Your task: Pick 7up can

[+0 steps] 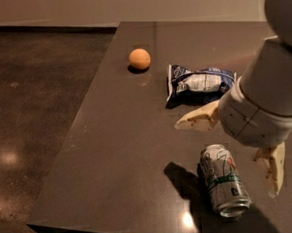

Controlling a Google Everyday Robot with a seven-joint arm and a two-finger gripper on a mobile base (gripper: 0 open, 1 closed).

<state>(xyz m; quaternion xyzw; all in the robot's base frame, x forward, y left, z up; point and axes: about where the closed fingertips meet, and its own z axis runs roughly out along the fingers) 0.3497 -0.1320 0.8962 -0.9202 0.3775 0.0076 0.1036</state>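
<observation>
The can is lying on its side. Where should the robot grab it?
Probably around the middle of the can, squeezing its two long curved sides and coming down from above. It lies flat on the table with both sides free. The pincer hangs open just above it.
</observation>
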